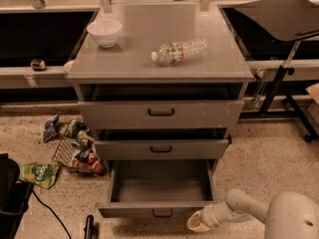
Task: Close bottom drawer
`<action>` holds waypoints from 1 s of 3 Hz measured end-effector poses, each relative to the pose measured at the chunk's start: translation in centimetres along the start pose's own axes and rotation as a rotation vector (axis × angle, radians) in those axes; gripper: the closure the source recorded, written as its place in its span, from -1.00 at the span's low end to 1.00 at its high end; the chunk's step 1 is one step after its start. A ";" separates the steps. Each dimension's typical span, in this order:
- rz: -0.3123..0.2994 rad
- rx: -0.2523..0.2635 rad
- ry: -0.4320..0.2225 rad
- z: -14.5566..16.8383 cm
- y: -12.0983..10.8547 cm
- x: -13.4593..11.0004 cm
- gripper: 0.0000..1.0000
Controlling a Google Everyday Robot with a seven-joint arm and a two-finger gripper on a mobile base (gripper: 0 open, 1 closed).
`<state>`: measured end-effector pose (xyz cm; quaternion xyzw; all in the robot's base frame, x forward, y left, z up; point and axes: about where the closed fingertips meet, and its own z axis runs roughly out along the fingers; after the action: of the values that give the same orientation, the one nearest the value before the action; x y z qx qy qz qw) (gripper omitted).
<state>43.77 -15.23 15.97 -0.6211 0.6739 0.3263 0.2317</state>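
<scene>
pincer (199,222) just beside front of open bottom drawer (160,185)

A white bowl (104,32) and a plastic bottle (180,51), laid on its side, are seen on top of the grey cabinet (124,66). Left of the cabinet, a wire basket (67,153) and snack packets (41,174) are strewn on the floor (269,158).

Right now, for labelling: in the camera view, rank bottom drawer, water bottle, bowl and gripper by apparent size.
1. bottom drawer
2. water bottle
3. bowl and gripper, at the drawer's front corner: alike, gripper nearer, so unranked.
</scene>
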 end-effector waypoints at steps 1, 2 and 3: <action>0.000 0.069 -0.003 0.0 -1.9 0.9 0.63; -0.058 0.079 -0.010 -0.3 -2.6 0.6 0.17; -0.061 0.078 -0.011 -0.2 -2.6 0.6 -0.30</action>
<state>46.30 -15.87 15.29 -0.6300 0.6657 0.2958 0.2692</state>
